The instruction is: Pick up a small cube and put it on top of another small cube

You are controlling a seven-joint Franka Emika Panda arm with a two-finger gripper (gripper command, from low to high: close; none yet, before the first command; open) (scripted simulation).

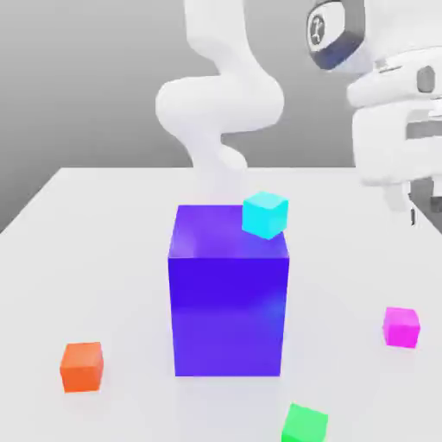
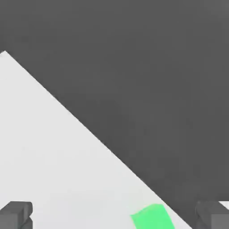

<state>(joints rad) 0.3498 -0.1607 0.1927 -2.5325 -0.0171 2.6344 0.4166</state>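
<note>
Showing a white worktop [image 1: 104, 259] with coloured cubes and a robot arm.
From the exterior view's left: an orange cube [image 1: 82, 366], a big blue-violet block [image 1: 228, 302] with a cyan cube [image 1: 264, 214] at its top corner, a green cube [image 1: 304, 424], then the small magenta-pink cube [image 1: 401, 327] on the worktop below the raised end effector [image 2: 114, 217], fingers wide apart, empty.

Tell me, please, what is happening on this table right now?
A white robot arm holds its open gripper above the white table, gripping nothing. The magenta cube sits untouched on the table, as do the orange cube and green cube. A cyan cube rests atop the big blue-violet block.
</note>
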